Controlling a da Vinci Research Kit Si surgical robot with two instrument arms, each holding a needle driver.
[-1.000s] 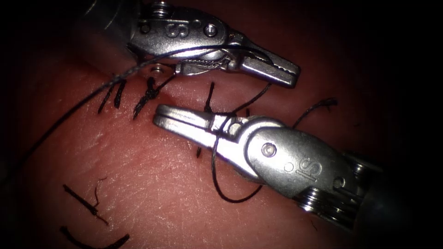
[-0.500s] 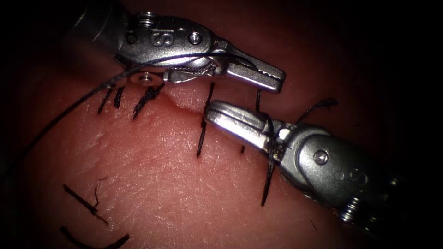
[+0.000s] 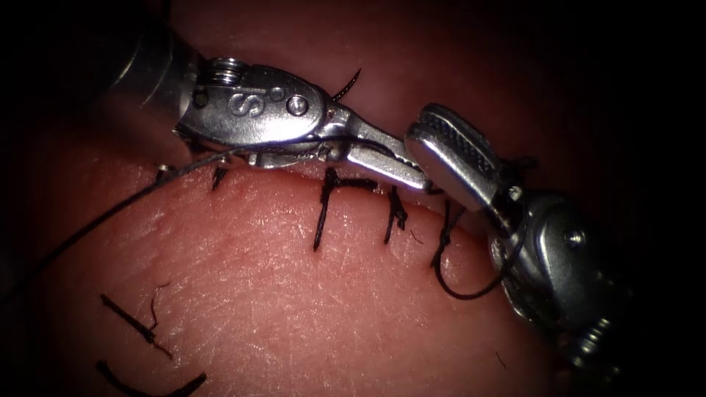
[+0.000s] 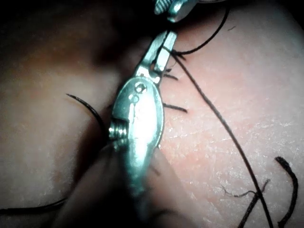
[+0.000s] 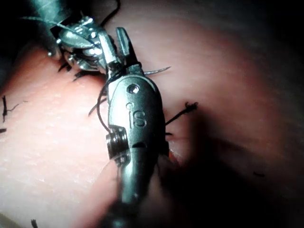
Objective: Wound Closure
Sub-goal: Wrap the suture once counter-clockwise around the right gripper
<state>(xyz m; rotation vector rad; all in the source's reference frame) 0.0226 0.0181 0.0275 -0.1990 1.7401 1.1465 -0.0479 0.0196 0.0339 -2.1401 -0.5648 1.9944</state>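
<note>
– Over the cut, what is the left tool doing?
– It is lying along the fold with its jaws pressed together, pinching the thread, which is trailing off to the endoscope's left across the tissue.
– And the right tool?
– Its jaws are standing spread and holding nothing, tip to tip with the left one. The endoscope is showing one ridged inner face; the right wrist view is showing both fingers parted.
– Anything around it?
– A loop of thread is hanging round its wrist, right of three stitches crossing the cut.
– What is the left wrist view adding?
– The strand is running from the left tool's jaws across the tissue towards cut ends of thread.
</note>
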